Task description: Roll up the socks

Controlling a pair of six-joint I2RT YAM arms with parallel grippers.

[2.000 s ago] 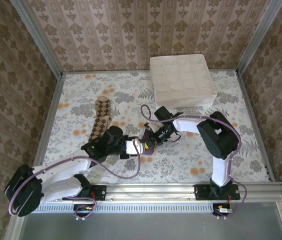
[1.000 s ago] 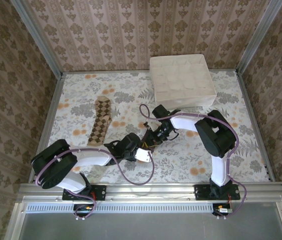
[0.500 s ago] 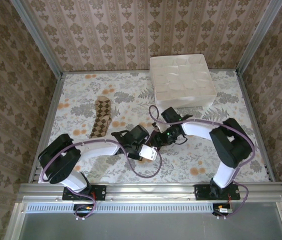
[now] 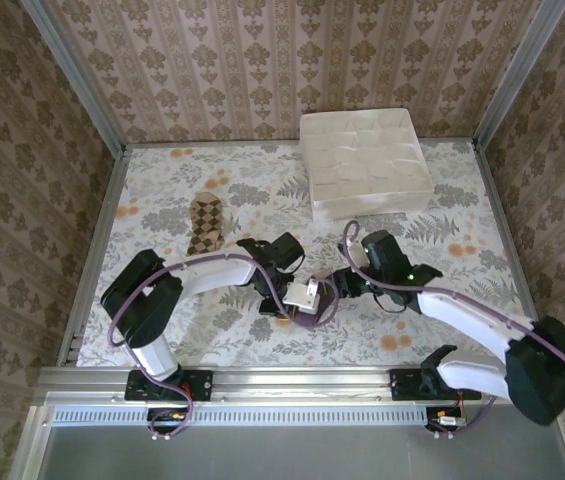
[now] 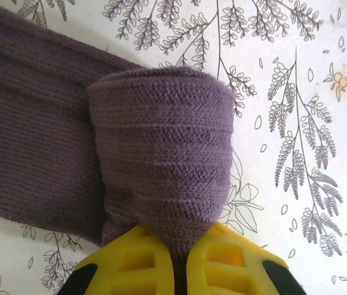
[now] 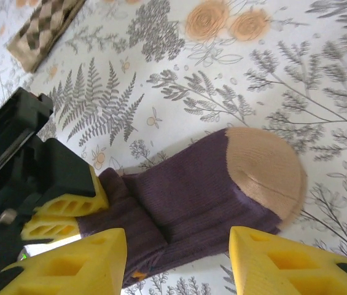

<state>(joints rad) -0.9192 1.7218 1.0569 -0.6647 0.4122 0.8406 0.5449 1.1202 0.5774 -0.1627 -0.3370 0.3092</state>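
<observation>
Left hand (image 5: 179, 270) pinched on the purple sock (image 5: 161, 153) at its rolled fold; right hand (image 6: 176, 246) spread over the toe end.
Soft, light knit, likely to unroll if loosed, so grip across the whole fold. It lies mid bench (image 4: 433, 335), with the argyle sock (image 4: 205, 225) well apart.

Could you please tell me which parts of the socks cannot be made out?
Purple sock: top view, mostly under the left hand and right hand; left wrist view, cut off left.
Argyle sock: top view, near end under the left arm; right wrist view, cut off top-left.

Damask-papered walls (image 4: 262, 60); floral tabletop (image 4: 152, 210); metal rail (image 4: 302, 385).
</observation>
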